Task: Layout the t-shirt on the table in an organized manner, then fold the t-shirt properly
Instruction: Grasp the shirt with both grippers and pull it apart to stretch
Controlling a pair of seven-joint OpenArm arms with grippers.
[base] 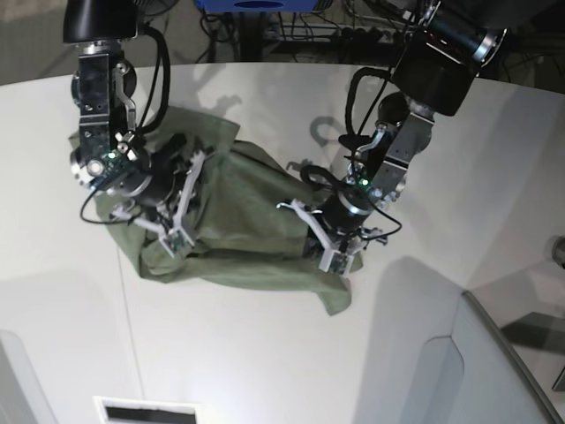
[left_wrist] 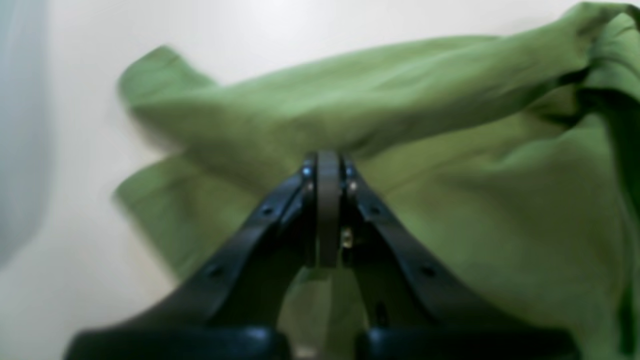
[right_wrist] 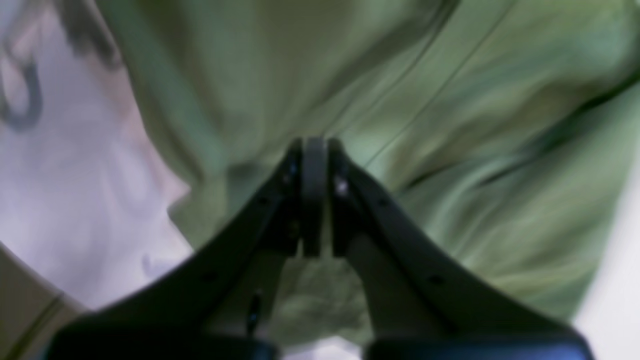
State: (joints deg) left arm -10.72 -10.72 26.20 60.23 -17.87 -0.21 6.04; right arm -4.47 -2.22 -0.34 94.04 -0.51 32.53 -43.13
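Rumpled olive-green cotton t-shirt (base: 238, 221) bunched on white smooth table (base: 265, 353), between both arms. Left claw (left_wrist: 328, 165) pinched tight on shirt fabric; right claw (right_wrist: 314, 150) looks closed against cloth, though grip uncertain in blur. Risk: uneven pull from two claws may twist or bunch shirt further; one hold slipping would drop that side. No legible writing or brand.
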